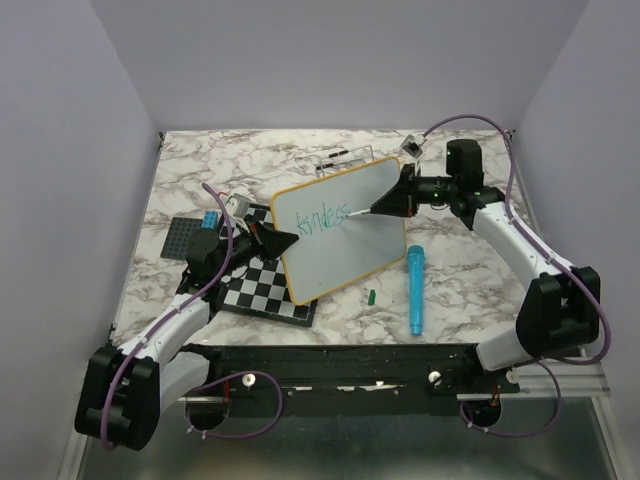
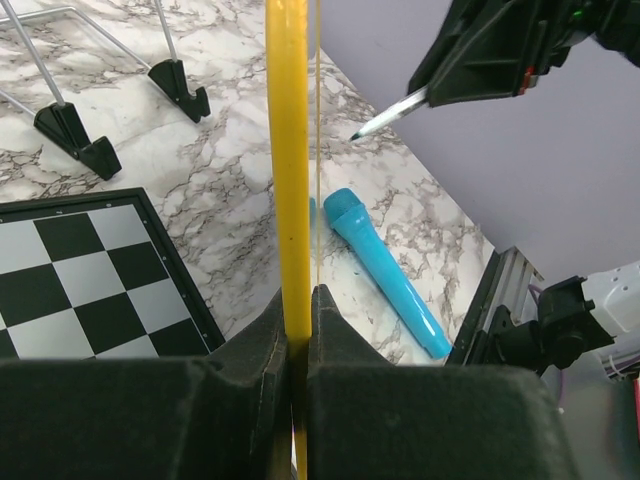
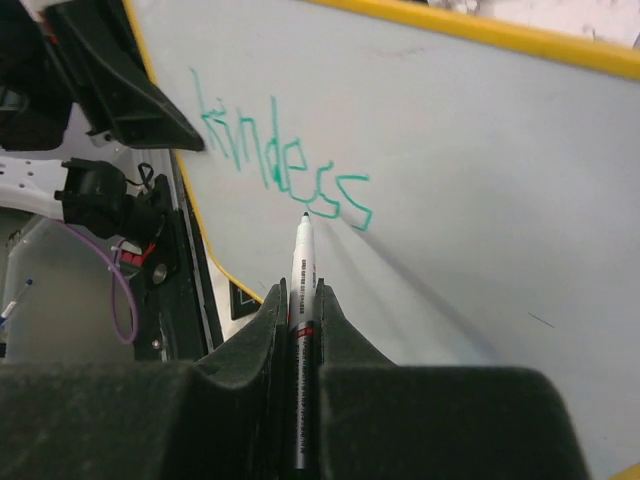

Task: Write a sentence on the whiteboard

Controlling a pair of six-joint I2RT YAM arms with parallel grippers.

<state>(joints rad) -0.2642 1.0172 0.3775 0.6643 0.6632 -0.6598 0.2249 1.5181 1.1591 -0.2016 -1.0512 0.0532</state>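
A marble-patterned desk [image 1: 200, 160], white veined with grey, is carrying everything. Near its centre the whiteboard [image 1: 350, 250], a glossy white rectangle with rounded corners and a thin yellow frame, is standing tilted, its face turning toward five o'clock. A flat black-and-white checkered board [image 1: 255, 290] is lying at the whiteboard's seven o'clock, partly under its lower corner. The left hand [image 1: 275, 240], black and wedge-shaped, is clamping narrowly on the yellow frame at the whiteboard's nine o'clock edge. The right hand [image 1: 395, 200] is reaching in from two o'clock, pinching a slim white marker [image 3: 302, 270] between nearly closed fingers. A smooth cyan microphone-shaped toy [image 1: 414, 290] is lying on the desk at the whiteboard's four o'clock. Thin green lettering [image 1: 322, 219] reading "kindess" is running across the whiteboard's upper half, and the marker's tip is sitting just under its last letters; whether it is touching the surface is unclear. A small green cap [image 1: 370, 297] is resting near the whiteboard's lower edge, at five o'clock.
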